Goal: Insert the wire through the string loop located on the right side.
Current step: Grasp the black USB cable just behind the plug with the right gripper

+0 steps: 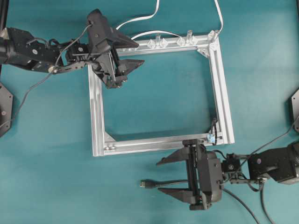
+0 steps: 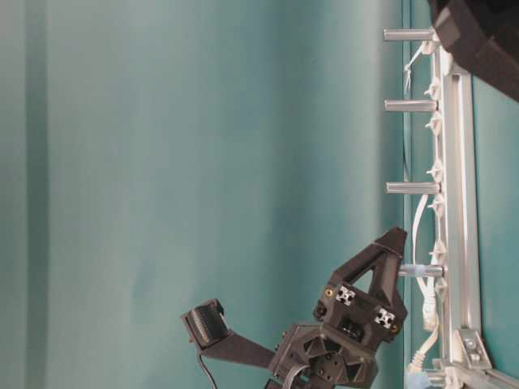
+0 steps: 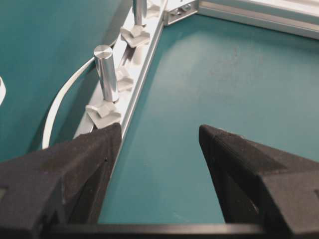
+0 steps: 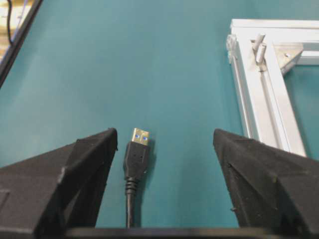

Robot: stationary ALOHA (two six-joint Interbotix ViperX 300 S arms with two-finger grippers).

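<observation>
Teal matting covers the whole work surface [image 1: 154, 28], and a teal backdrop of the same shade fills the table-level view. One rectangular frame of silver aluminium rail [image 1: 223, 88] lies flat near the middle of the surface. Along its far rail stand clear plastic clips [image 1: 158, 43] and short upright metal pegs [image 3: 105, 72]; the table-level view shows five pegs, and the exact number of clips cannot be told. Two white flat cables [image 1: 140, 19] trail off the far edge. One long thin black wire [image 1: 164, 183] with a silver-tipped USB plug lies on the mat outside the near rail of the frame, its plug end pointing left in the overhead view. One tiny dark string loop [image 1: 212, 128] with a pale-blue bit at its base sits at the frame's near right corner, well apart from the plug. Two black robot arms are in view. The left gripper [image 1: 130, 54] reaches in from the left over the frame's far left corner, angled downward, its fingers spread wide with nothing between them; its wrist view shows one finger over the rail and the other over bare mat inside the frame. The right gripper [image 1: 164, 176] comes in from the right, lying nearly level and pointing left, just outside the near rail. Its fingers are also spread wide, and the wire's plug [image 4: 138, 149] lies on the mat between them, touching neither finger.
</observation>
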